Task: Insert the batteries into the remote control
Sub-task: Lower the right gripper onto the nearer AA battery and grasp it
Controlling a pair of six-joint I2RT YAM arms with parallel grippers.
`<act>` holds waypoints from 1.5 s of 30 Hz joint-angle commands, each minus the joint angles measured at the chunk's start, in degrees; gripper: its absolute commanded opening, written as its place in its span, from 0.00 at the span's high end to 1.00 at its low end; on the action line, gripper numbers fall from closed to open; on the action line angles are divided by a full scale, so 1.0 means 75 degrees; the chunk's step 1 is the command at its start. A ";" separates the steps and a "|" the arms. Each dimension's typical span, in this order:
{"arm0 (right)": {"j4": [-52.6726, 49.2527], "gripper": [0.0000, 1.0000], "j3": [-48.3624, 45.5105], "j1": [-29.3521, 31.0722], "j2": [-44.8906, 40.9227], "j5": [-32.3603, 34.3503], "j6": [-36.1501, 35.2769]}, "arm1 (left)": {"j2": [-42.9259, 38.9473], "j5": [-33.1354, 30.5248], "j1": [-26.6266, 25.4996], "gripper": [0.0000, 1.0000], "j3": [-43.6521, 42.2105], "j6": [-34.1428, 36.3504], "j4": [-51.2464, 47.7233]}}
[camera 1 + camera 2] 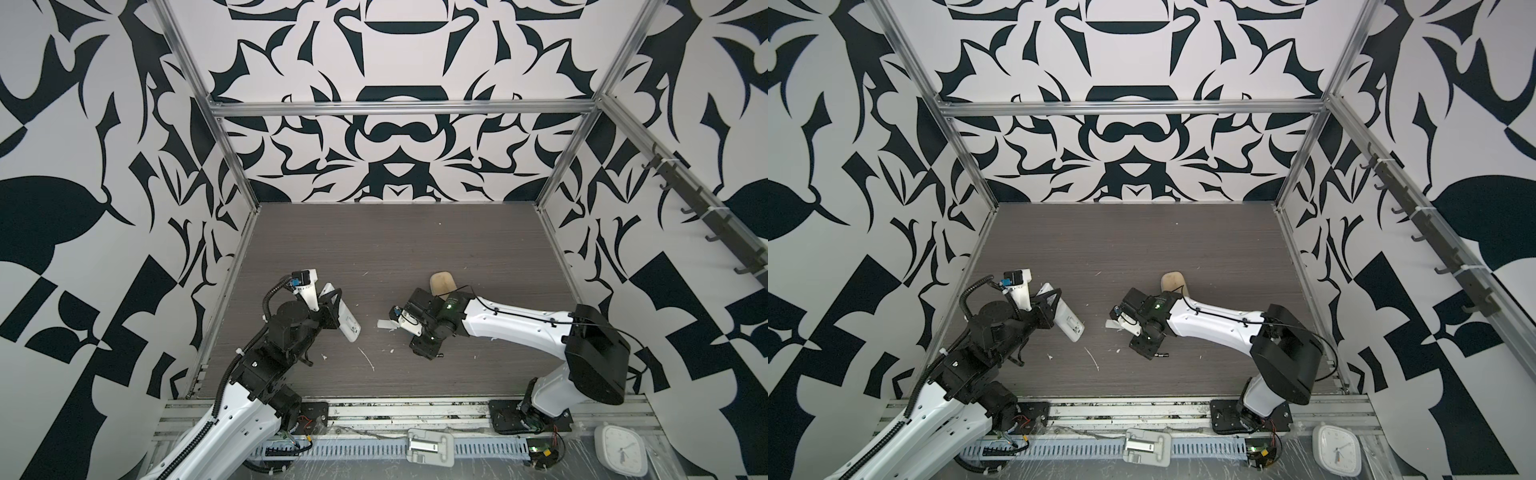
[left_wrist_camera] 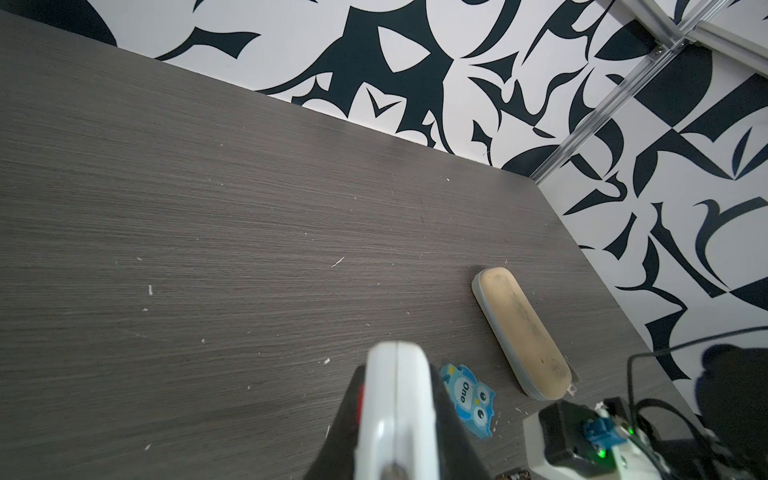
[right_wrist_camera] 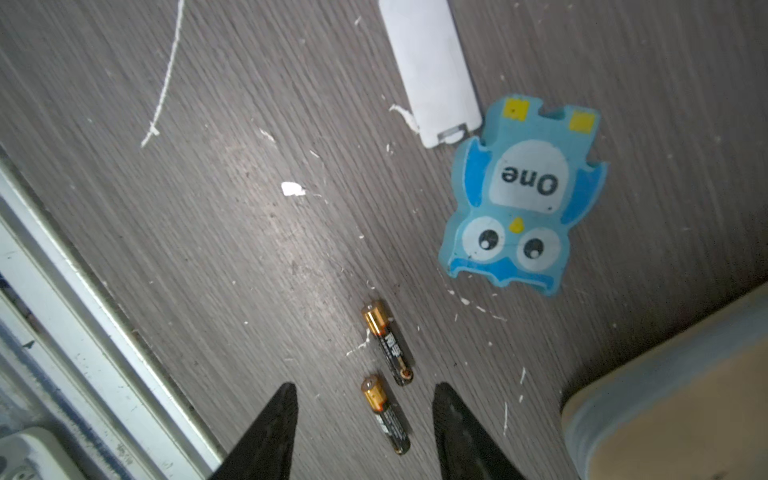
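My left gripper (image 1: 332, 305) is shut on the long white remote control (image 1: 345, 319), holding it tilted above the table's left side. In the left wrist view the remote control (image 2: 395, 411) stands edge-on between the dark fingers (image 2: 446, 415). Two small black-and-copper batteries (image 3: 386, 343) (image 3: 385, 415) lie on the table nearly end to end. My right gripper (image 3: 365, 395) points down at them, open, with the nearer battery on the table between its fingertips and touching neither. In both top views the right wrist hides most of them.
A white cover piece (image 3: 428, 70) and a blue owl block (image 3: 523, 199) lie just beyond the batteries. The tan oblong case (image 1: 442, 283) lies behind the right wrist. White scraps (image 1: 368, 359) dot the table. A metal rail (image 3: 83, 316) runs along the front edge.
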 commanded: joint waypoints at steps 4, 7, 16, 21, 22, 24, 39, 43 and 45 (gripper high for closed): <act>0.0071 0.44 0.0243 -0.0012 0.0243 -0.0102 -0.0742 | -0.0754 0.0296 0.0232 1.00 -0.0226 -0.0358 0.0370; 0.0208 0.46 0.0166 -0.0051 0.0346 -0.0039 -0.0808 | -0.1241 0.0592 0.0457 1.00 -0.0673 -0.0556 0.0898; 0.0562 0.53 0.0141 -0.0169 0.0731 -0.0155 -0.0983 | -0.1088 0.0910 0.0601 1.00 -0.0649 -0.0701 0.1092; 0.0511 0.54 0.0119 -0.0181 0.0988 -0.0110 -0.1120 | -0.1236 0.0784 0.0616 1.00 -0.0665 -0.0693 0.1013; 0.0507 0.55 0.0107 -0.0187 0.1006 -0.0096 -0.1144 | -0.1249 0.0758 0.0616 1.00 -0.0672 -0.0691 0.0998; 0.0505 0.58 0.0103 -0.0205 0.1040 -0.0072 -0.1170 | -0.1235 0.0749 0.0621 1.00 -0.0696 -0.0691 0.1027; 0.0468 0.76 0.0218 -0.0206 0.1344 -0.0018 -0.1272 | -0.1176 0.0769 0.0692 1.00 -0.0721 -0.0667 0.1069; 0.0469 0.80 0.0282 -0.0217 0.1431 0.0043 -0.1286 | -0.1157 0.0792 0.0695 1.00 -0.0729 -0.0656 0.1080; 0.0471 0.85 0.0294 -0.0232 0.1417 0.0091 -0.1288 | -0.1144 0.0792 0.0692 1.00 -0.0743 -0.0644 0.1092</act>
